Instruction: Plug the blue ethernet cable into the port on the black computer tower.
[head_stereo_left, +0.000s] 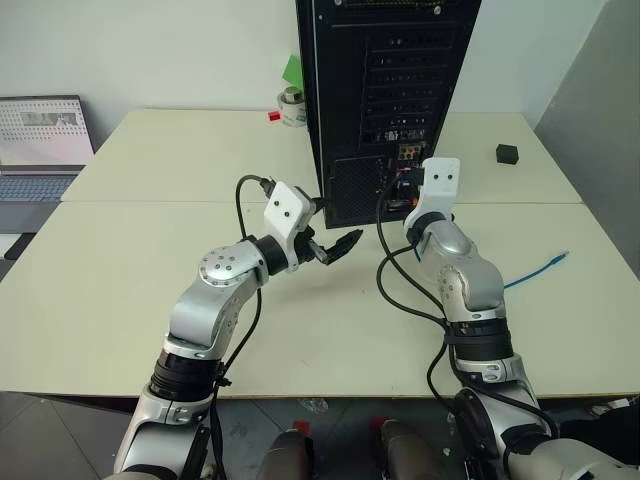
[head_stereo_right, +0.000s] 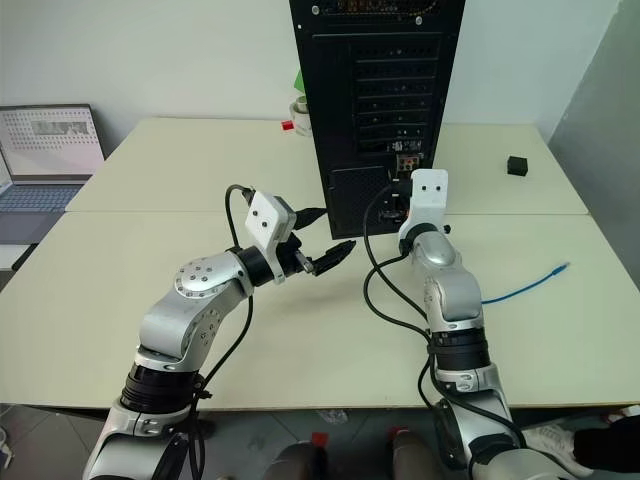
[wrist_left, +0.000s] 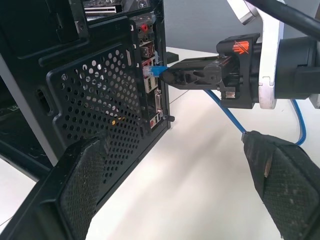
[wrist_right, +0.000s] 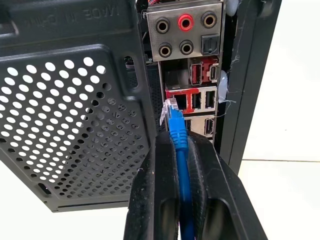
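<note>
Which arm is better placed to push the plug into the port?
Right. The right gripper already pinches the blue ethernet cable, its plug at the black computer tower ports. The left gripper hangs open, beside.

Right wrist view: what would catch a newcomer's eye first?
The blue ethernet cable, pinched in the right tool, with its clear plug right at the port panel on the rear of the black computer tower. Whether it is seated cannot be told. The left tool hangs open beside the tower.

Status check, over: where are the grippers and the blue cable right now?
Right gripper shut on blue ethernet cable, clear plug at black computer tower ports, not seated. Left gripper open, apart. Nothing blocking.
</note>
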